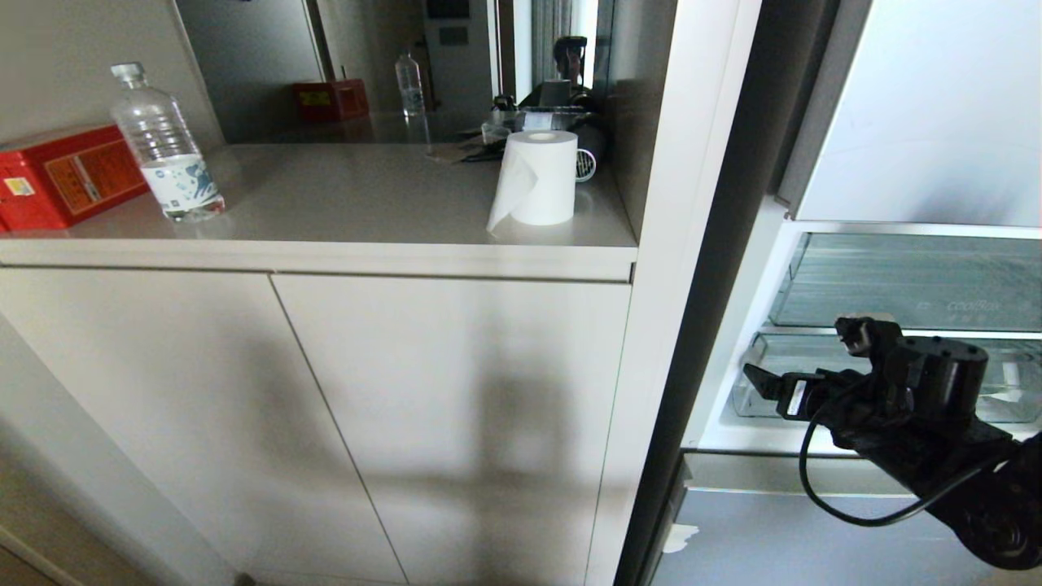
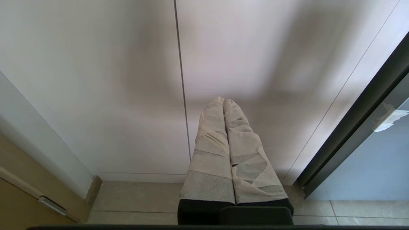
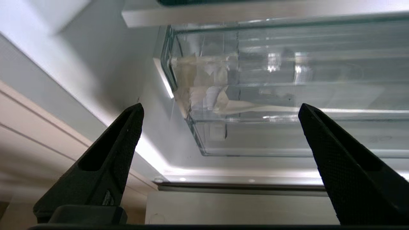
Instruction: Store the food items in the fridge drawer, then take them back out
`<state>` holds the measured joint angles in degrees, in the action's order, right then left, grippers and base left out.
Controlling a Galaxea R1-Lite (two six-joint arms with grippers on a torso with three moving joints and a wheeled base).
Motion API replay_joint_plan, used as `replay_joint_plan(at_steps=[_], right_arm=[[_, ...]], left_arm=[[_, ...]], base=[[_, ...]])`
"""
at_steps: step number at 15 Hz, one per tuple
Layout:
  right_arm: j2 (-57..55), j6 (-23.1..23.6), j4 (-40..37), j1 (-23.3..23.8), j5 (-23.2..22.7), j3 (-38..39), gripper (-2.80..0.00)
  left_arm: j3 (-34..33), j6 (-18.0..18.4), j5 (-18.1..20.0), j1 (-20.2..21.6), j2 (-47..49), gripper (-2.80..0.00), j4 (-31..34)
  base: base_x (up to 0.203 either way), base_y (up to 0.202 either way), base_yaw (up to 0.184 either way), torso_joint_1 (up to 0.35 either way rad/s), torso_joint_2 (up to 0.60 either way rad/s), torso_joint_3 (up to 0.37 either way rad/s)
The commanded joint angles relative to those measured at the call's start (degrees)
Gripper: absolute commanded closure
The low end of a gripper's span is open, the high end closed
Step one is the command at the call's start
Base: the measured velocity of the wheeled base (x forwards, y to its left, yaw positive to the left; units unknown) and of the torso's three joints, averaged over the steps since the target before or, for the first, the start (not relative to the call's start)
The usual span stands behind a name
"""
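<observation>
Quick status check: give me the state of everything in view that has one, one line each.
right tool: open, empty, facing the fridge drawer
left tool: shut, empty, parked by the cabinet doors
fridge drawer: closed; no food items visible through it
cabinet doors: closed
water bottle: upright, capped, nearly empty
paper roll: upright, loose end hanging

Left gripper (image 2: 224,101) taped jaws closed, facing cabinet doors (image 2: 127,80), tiled floor (image 2: 137,201) below

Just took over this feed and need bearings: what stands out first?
The right gripper, fingers spread wide and empty, points at the clear fridge drawer low in the open fridge. To the left, a counter holds a white paper roll, a water bottle and a red box.
</observation>
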<state>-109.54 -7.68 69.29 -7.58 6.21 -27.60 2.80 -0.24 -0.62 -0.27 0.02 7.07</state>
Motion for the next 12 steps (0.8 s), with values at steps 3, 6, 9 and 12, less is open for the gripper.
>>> replay_joint_plan(at_steps=[3, 6, 9, 12], right_arm=[[-0.23, -0.01, 0.41, -0.59, 0.69, -0.44, 0.00], [-1.10, -0.05, 0.41, -2.63, 0.79, -1.00, 0.00], [-3.42, -0.21, 0.41, -5.51, 3.72, -2.90, 0.00], [-3.87, -1.11, 0.49, -6.22, 4.16, -3.43, 0.00]], left_arm=[[0.01, -0.02, -0.08, 0.00, -0.02, 0.00, 0.05], [0.01, -0.02, 0.01, 0.00, 0.04, 0.00, 0.05], [0.01, -0.02, -0.02, 0.00, -0.01, 0.00, 0.00], [0.01, -0.02, -0.03, 0.00, 0.04, 0.00, 0.05]], base=[[0.000, 0.000, 0.000, 0.000, 0.00, 0.000], [0.000, 0.000, 0.000, 0.000, 0.00, 0.000], [0.000, 0.000, 0.000, 0.000, 0.00, 0.000], [0.000, 0.000, 0.000, 0.000, 0.00, 0.000]])
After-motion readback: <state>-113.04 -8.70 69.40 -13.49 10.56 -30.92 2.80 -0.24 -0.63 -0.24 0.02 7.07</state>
